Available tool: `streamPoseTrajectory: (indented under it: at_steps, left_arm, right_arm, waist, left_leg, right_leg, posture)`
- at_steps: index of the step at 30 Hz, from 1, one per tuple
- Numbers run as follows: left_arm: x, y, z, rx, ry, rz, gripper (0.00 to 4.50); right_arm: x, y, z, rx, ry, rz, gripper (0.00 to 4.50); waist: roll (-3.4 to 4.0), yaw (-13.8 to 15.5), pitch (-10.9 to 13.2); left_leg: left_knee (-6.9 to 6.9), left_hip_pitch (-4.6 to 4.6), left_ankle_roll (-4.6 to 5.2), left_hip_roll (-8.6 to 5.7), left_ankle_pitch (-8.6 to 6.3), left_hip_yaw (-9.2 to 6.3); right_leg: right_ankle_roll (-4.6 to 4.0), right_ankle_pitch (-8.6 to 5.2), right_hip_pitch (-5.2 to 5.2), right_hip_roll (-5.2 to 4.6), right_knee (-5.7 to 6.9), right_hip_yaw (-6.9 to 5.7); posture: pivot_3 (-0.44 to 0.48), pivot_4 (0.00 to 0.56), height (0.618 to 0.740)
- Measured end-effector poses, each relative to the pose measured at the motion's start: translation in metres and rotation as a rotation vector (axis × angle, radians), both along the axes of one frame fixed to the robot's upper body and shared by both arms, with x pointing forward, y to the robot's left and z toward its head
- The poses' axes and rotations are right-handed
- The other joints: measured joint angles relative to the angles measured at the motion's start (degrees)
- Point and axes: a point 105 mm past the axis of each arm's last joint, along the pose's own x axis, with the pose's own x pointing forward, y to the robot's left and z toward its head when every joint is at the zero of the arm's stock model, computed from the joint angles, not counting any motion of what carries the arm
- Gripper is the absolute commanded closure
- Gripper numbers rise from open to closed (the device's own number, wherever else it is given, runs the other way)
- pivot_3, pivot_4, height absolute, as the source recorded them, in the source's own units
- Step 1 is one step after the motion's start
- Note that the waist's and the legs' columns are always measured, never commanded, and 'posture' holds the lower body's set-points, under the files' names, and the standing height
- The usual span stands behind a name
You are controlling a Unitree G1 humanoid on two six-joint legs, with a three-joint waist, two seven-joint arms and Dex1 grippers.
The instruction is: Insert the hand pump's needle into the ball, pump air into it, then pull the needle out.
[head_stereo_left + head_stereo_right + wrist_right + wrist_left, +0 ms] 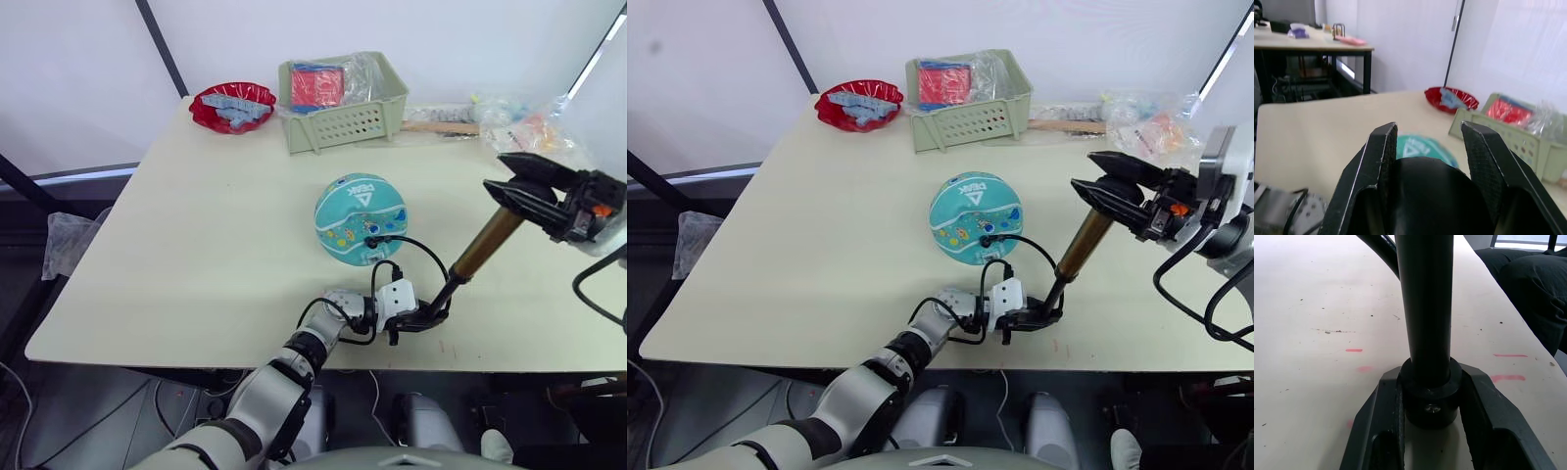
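The teal ball [359, 217] rests mid-table. The hand pump [484, 243] stands tilted to the ball's right, its gold barrel rising from the table. My left gripper [423, 317] is shut on the pump's black lower end cap [1430, 399] near the table's front edge. Higher up, my right gripper [496, 172] is shut on the black handle [1427, 196]. A thin black hose [421, 250] loops from the pump's base to the ball's near side [370, 241]. The needle is hidden where the hose tip meets the ball.
A green basket [343, 122] with a red packet and plastic stands at the back. A red bowl [233, 106] sits at the back left, and plastic bags [509, 116] lie at the back right. The table's front edge [294, 362] runs just in front of my left gripper.
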Motion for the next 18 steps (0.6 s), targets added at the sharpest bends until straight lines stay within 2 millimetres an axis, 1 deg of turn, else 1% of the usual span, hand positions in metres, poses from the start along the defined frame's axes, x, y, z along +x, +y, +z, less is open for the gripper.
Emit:
streamPoseTrajectory:
  at_steps: [6, 9, 12, 13, 14, 16, 18]
  left_arm:
    - [0.000, 0.000, 0.000, 0.000, 0.000, 0.000, 3.47]
    - [0.000, 0.000, 0.000, 0.001, 0.000, -0.002, 3.47]
    - [-0.001, 0.001, -0.002, 0.005, 0.001, 0.001, 3.47]
    - [0.000, 0.001, -0.002, 0.006, 0.001, 0.002, 3.47]
    - [0.000, 0.002, -0.003, 0.007, 0.002, 0.008, 3.47]
    - [0.000, 0.002, -0.003, 0.008, 0.002, 0.011, 3.47]
    - [0.000, 0.002, -0.003, 0.008, 0.002, 0.013, 3.47]
  right_arm:
    - [0.001, 0.000, 0.001, 0.005, 0.012, -0.009, 2.92]
    - [-0.002, 0.000, -0.005, -0.009, 0.017, -0.016, 2.92]
    - [-0.004, 0.004, -0.030, -0.037, 0.048, -0.022, 2.92]
    - [-0.004, 0.005, -0.033, -0.040, 0.050, -0.022, 2.92]
    - [-0.003, 0.006, -0.042, -0.034, 0.052, -0.027, 2.92]
    - [-0.003, 0.009, -0.051, -0.034, 0.056, -0.031, 2.92]
    - [-0.001, 0.012, -0.066, -0.047, 0.066, -0.034, 2.92]
  waist:
    - [0.00, -0.02, 0.00]
    - [-0.02, 0.04, -0.01]
    - [-0.17, -0.01, -0.16]
    - [-0.17, -0.04, -0.18]
    - [-0.32, -0.09, -0.32]
    - [-0.35, -0.16, -0.37]
    - [-0.45, -0.25, -0.51]
  left_leg:
    - [0.00, 0.00, 0.00, 0.00, 0.00, 0.00]
    - [0.00, 0.02, 0.00, 0.00, 0.00, -0.01]
    - [-0.01, 0.09, 0.00, 0.02, 0.00, -0.02]
    - [0.00, 0.09, 0.00, 0.02, 0.00, -0.01]
    - [0.00, 0.11, 0.00, 0.03, 0.00, -0.02]
    - [0.01, 0.12, 0.00, 0.03, 0.00, -0.03]
    - [0.01, 0.13, 0.00, 0.04, 0.00, -0.04]
  right_leg:
    - [0.00, 0.00, 0.00, 0.00, 0.00, 0.01]
    - [0.00, 0.00, 0.02, 0.00, 0.00, 0.00]
    - [0.00, 0.00, 0.03, 0.02, 0.01, -0.01]
    - [0.00, 0.00, 0.03, 0.02, 0.01, 0.00]
    - [0.00, 0.00, 0.05, 0.04, 0.01, 0.00]
    - [0.00, 0.00, 0.05, 0.04, 0.02, -0.01]
    - [0.00, -0.01, 0.05, 0.06, 0.02, -0.01]
  posture:
    - [0.000, 0.150, 0.738]
    - [0.000, 0.150, 0.738]
    - [0.000, 0.150, 0.738]
    - [0.000, 0.150, 0.738]
    - [0.000, 0.150, 0.738]
    - [0.000, 0.150, 0.738]
    - [0.000, 0.150, 0.738]
